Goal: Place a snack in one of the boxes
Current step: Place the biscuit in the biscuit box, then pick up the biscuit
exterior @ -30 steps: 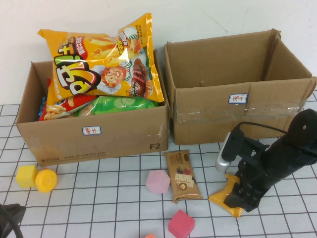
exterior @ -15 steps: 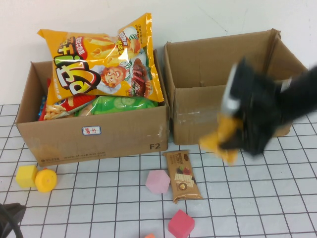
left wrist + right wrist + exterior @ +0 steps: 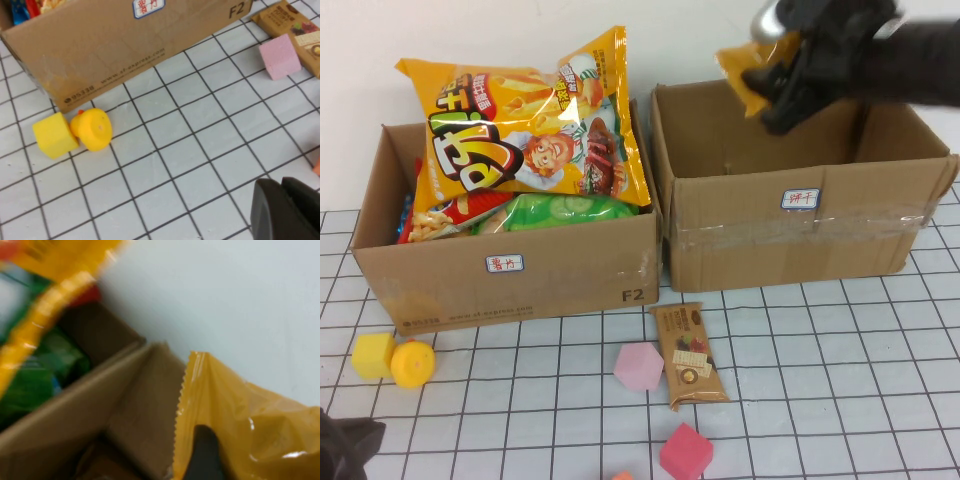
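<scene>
Snack packet (image 3: 745,68), small and yellow, pinched in right tool (image 3: 775,85), hanging above the back-left corner of the empty right box (image 3: 800,215). Left of that box: full left box (image 3: 510,265); far left and high over the counter (image 3: 840,350), left tool (image 3: 287,210), clamped shut on nothing. Best carried on over the box's middle, lowered past the rim, then released.

Bright, even light; right-wrist view blurred
</scene>
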Robot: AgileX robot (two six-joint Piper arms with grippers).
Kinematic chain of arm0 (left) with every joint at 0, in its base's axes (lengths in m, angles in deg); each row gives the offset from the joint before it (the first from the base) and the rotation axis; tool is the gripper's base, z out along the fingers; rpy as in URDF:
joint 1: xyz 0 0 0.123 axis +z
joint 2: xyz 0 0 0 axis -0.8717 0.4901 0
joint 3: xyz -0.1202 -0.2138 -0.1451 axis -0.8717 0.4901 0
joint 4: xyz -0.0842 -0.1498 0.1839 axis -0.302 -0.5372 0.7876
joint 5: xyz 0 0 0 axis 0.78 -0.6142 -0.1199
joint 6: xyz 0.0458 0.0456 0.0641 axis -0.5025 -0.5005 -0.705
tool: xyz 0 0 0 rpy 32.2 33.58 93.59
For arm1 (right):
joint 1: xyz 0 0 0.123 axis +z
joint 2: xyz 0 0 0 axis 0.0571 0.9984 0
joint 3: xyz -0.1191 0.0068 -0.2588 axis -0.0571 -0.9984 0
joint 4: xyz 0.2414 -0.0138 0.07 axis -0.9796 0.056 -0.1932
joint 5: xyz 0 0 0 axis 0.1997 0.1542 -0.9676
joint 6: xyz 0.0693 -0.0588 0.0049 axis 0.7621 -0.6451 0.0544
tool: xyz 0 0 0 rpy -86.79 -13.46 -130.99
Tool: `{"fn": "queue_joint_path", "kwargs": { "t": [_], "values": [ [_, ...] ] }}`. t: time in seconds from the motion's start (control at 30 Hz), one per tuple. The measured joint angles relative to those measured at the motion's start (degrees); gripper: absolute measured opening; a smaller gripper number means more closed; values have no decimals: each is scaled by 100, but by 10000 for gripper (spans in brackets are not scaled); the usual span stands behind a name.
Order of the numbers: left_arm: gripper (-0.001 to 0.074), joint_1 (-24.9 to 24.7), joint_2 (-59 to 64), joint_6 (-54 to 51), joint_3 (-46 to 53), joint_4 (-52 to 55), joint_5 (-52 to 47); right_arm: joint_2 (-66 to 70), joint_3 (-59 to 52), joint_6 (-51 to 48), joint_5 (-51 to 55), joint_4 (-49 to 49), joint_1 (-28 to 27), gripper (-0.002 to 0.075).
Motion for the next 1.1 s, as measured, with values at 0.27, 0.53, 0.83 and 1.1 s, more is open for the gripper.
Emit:
{"fn": "queue_joint_path", "kwargs": {
  "t": [0.27,0.53,0.83,1.1],
  "values": [
    [-1,0,0,0,0,-262,60,806,0,14,-459,-1604,0,673],
    [-1,0,0,0,0,-495,65,78,9,14,517,-1790,0,681],
    [-1,0,0,0,0,-654,65,-726,71,49,4088,-1268,0,395],
    [-1,0,0,15,0,-668,65,-43,-42,330,5940,-998,0,68]
  ]
}}
